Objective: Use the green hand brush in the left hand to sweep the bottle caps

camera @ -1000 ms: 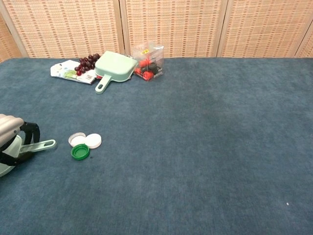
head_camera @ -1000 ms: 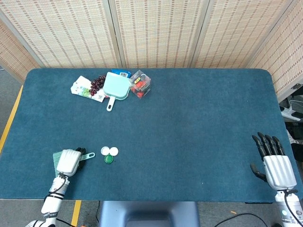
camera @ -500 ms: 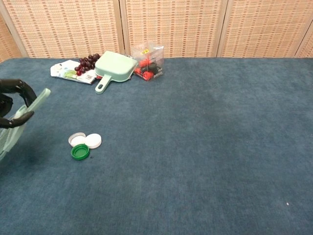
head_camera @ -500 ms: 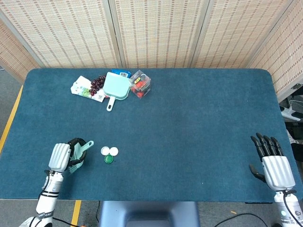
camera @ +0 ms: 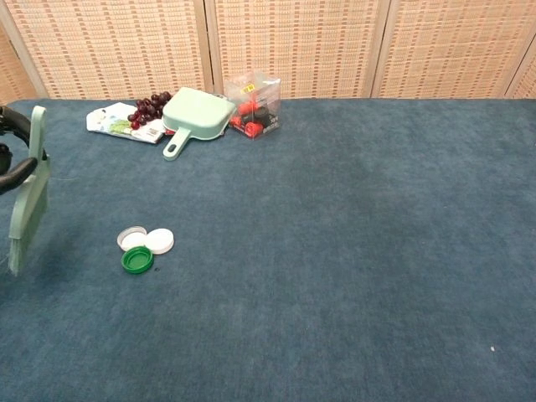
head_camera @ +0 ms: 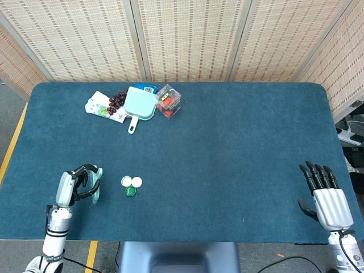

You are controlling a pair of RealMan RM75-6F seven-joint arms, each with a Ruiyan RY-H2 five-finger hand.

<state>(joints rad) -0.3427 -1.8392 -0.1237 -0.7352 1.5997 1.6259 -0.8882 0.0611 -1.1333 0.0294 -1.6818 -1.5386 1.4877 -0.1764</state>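
Note:
My left hand (head_camera: pixel 74 185) grips the pale green hand brush (camera: pixel 29 201) at the table's front left, fingers wrapped around its handle. The brush stands upright with its bristles hanging down, lifted off the cloth, a short way left of the caps. Three bottle caps lie together: two white caps (head_camera: pixel 131 181) (camera: pixel 146 239) and a green cap (head_camera: pixel 131 191) (camera: pixel 137 260) just in front of them. My right hand (head_camera: pixel 325 196) rests open at the front right edge, holding nothing, far from the caps.
At the back left lie a mint green dustpan (head_camera: pixel 139 106) (camera: pixel 196 115), a bunch of dark grapes (head_camera: pixel 117 99), a white packet (head_camera: pixel 99 106) and a clear box with red items (head_camera: pixel 169 100). Blue cloth (head_camera: pixel 227 153) covers the table.
My left hand has raised the brush off the table and turned it upright, bristles down. The caps and my right hand have stayed where they were.

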